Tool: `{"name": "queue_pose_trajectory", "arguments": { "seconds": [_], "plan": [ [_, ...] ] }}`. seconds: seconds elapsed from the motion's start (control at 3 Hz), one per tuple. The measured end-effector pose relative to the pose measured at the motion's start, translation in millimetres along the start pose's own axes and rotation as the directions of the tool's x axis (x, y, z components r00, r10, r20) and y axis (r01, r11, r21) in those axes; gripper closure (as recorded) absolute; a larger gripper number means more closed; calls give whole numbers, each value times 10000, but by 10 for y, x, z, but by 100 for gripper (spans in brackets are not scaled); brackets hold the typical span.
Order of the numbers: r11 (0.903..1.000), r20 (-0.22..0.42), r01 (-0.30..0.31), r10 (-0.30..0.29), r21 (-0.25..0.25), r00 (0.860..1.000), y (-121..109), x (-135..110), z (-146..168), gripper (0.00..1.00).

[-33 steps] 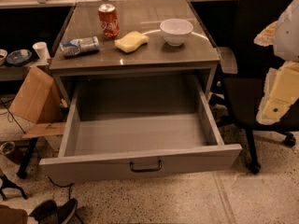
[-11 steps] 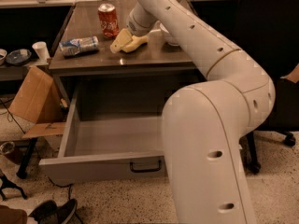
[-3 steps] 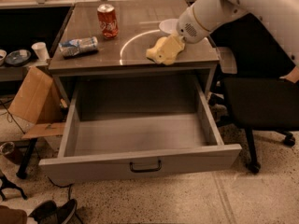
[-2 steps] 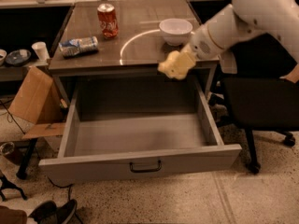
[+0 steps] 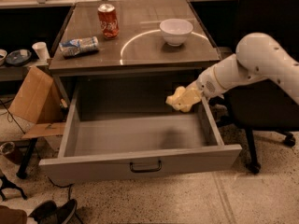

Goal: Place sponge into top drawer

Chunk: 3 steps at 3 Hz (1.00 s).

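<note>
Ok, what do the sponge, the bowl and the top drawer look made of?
The sponge, gripped by the pincer over the right rear of the top drawer: likely soft pale yellow foam, matte and lumpy. The bowl: glazed ceramic or hard plastic, smooth white, slight sheen. The top drawer: grey painted metal or laminate, flat and matte; its handle looks dark metal.

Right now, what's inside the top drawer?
The top drawer's floor shows bare; the gripper holds the sponge above its right rear. The strip behind the front panel is hidden.
</note>
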<state>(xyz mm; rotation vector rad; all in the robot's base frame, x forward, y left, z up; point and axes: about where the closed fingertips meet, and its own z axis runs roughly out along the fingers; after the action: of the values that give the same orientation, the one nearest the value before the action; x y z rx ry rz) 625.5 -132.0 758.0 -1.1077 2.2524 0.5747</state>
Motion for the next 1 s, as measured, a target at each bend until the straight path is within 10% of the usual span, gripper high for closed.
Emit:
{"name": "queue_pose_trajectory", "arguments": {
  "seconds": [0.33,1.0],
  "plan": [
    [9900,32,-789,798,-1165,9968,8,506,460,96],
    [9754,189,-1119,1175,-1897,9929,17,797,660,50]
  ]
}}
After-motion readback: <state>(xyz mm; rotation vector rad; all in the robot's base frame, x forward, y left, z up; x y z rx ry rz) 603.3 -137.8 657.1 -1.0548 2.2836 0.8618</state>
